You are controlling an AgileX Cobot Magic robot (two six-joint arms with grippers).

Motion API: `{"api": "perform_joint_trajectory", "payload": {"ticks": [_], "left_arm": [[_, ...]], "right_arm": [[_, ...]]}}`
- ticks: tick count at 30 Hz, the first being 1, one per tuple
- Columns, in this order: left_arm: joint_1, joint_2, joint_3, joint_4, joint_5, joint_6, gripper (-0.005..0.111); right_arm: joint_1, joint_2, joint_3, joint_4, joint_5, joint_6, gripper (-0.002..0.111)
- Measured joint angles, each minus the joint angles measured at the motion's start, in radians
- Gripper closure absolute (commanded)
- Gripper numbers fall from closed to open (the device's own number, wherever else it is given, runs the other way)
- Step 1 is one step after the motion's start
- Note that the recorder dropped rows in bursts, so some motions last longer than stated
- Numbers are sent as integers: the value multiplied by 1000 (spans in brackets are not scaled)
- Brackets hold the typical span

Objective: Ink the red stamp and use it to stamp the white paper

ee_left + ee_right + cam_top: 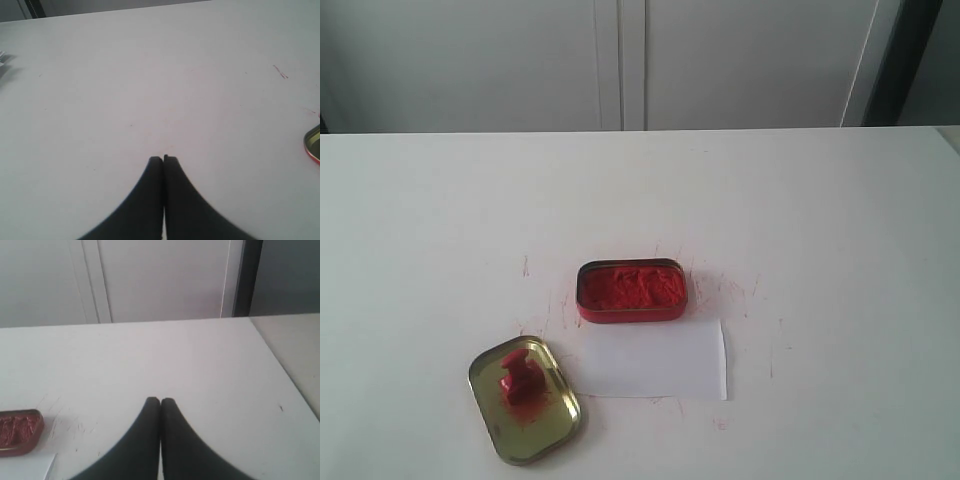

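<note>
The small red stamp (518, 374) lies inside the gold metal lid (524, 398) at the front left of the table. The white paper (655, 359) lies flat beside the lid, just in front of the open red tin of ink paste (631, 290). Neither arm shows in the exterior view. My left gripper (163, 159) is shut with nothing in it, over bare table, with the lid's edge (313, 143) at the frame's side. My right gripper (160, 401) is also shut and empty; the tin (19, 432) and a paper corner (30, 469) show off to its side.
Red ink smudges (730, 290) mark the white tabletop (820, 220) around the tin and paper. White cabinet doors (620, 60) stand behind the table's far edge. The table's right edge (285, 370) shows in the right wrist view.
</note>
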Motion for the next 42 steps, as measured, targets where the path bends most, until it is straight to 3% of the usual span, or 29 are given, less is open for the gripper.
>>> {"api": "perform_joint_trajectory", "payload": {"ticks": [14, 27, 42], "left_arm": [[0, 0, 0, 0, 0, 0, 107], [0, 0, 0, 0, 0, 0, 107], [0, 0, 0, 0, 0, 0, 107]], "right_arm": [[0, 329, -213, 40, 234, -15, 108], [0, 649, -363, 200, 322, -185, 108], [5, 914, -517, 232, 399, -233, 108]]}}
